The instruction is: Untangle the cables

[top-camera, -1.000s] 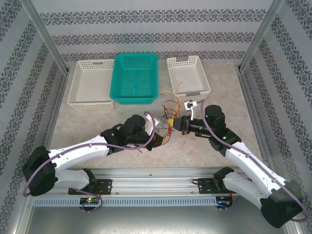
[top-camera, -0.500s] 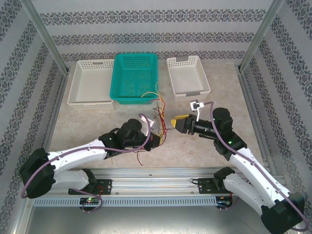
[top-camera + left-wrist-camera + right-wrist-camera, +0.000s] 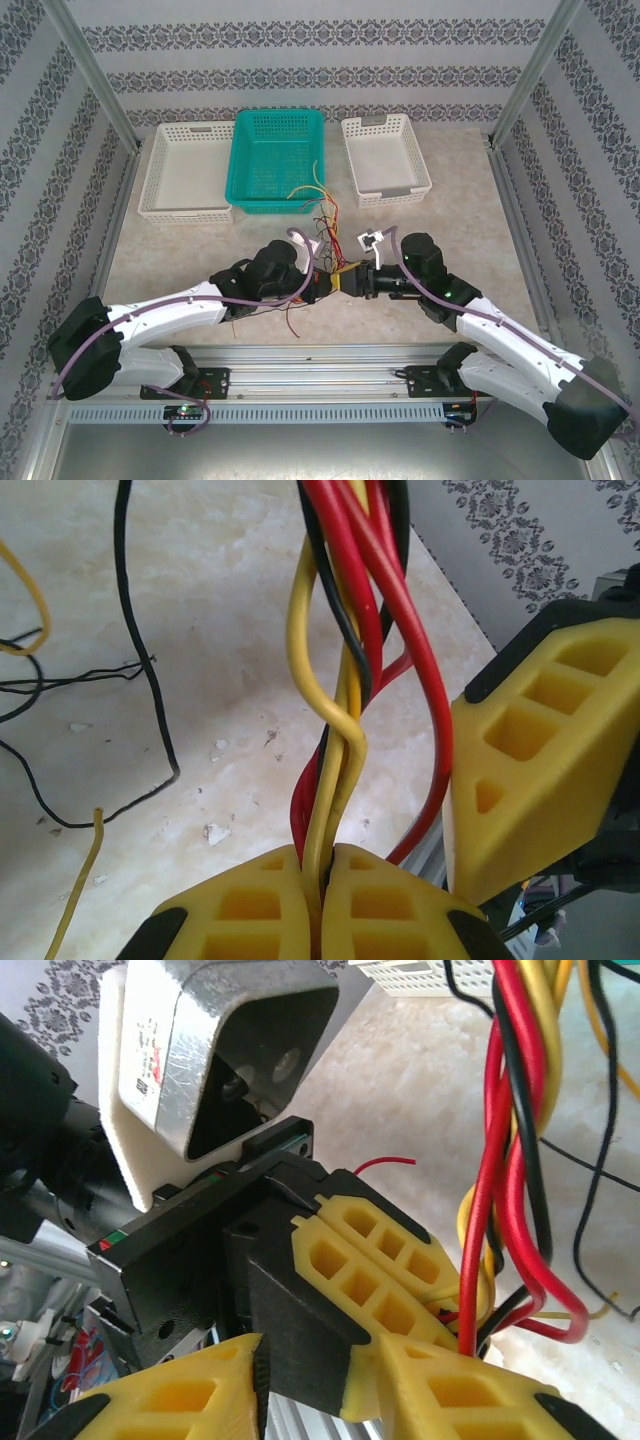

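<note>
The cables point(image 3: 326, 222) are a twisted bundle of red, yellow and black wires rising from my left gripper point(image 3: 328, 284) toward the teal basket's front edge. In the left wrist view my left gripper point(image 3: 322, 880) is shut on the cables point(image 3: 345, 680), which twist together just above the fingers. My right gripper point(image 3: 350, 281) meets it tip to tip. In the right wrist view my right gripper point(image 3: 320, 1360) stands open, its fingers either side of the left gripper's fingertips point(image 3: 390, 1270), with the cables point(image 3: 510, 1090) just to the right. One of its yellow fingers point(image 3: 530, 770) shows beside the bundle.
A teal basket point(image 3: 277, 160) stands at the back between a white basket point(image 3: 187, 172) on the left and another white basket point(image 3: 385, 160) on the right. Loose wire ends trail on the marble table: a black wire point(image 3: 150, 680), a yellow end point(image 3: 80, 880) and a red end point(image 3: 292, 322).
My right gripper let go of the cables, drew back to the right, then came back in against the left gripper. The bundle swung up toward the teal basket. The left grip held.
</note>
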You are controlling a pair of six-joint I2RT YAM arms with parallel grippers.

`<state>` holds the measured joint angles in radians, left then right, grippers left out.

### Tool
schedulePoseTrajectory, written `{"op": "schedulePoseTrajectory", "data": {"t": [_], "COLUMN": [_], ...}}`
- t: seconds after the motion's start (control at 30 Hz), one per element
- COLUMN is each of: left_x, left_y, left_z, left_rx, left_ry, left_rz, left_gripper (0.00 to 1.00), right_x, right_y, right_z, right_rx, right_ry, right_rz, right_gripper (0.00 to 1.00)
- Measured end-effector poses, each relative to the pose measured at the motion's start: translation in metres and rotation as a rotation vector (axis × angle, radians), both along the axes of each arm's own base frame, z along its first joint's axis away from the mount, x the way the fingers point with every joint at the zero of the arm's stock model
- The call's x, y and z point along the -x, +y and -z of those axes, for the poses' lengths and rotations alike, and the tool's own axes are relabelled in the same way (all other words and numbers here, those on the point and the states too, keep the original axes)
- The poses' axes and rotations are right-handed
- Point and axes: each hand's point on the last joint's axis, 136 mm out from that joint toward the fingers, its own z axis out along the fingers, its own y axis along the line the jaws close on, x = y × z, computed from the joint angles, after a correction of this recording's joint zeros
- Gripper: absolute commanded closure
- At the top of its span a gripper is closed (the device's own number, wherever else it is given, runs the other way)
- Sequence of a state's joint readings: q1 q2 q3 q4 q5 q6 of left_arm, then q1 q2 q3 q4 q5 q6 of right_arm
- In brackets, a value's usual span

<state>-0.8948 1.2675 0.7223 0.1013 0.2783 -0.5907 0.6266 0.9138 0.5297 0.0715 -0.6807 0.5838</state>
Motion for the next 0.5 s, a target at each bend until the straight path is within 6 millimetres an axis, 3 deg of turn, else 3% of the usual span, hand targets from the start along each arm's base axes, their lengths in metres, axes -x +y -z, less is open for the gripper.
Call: {"op": "schedulePoseTrajectory", "data": {"t": [0.1, 0.2, 0.4, 0.5], "left_x": [0.000, -0.002, -0.005, -0.007], "left_y": [0.001, 0.001, 0.001, -0.002], "left_z": [0.001, -0.001, -0.008, -0.008], "left_rx": [-0.004, -0.011, -0.017, -0.022], "left_ry": [0.003, 0.002, -0.009, -0.006], "left_rz": [-0.005, -0.011, -0.020, -0.019], "left_gripper": [1.00, 1.00, 1.00, 1.00], "right_x": [-0.003, -0.003, -0.003, -0.005], "right_y": [-0.001, -0.006, -0.024, -0.024], "right_z": [0.004, 0.007, -0.017, -0.012], "right_rx": [0.017, 0.043, 0.014, 0.023], "right_ry": [-0.004, -0.016, -0.108, -0.101], "right_rz": [0.013, 0.034, 0.094, 0.102], "right_gripper": [0.71, 0.61, 0.54, 0.54]}}
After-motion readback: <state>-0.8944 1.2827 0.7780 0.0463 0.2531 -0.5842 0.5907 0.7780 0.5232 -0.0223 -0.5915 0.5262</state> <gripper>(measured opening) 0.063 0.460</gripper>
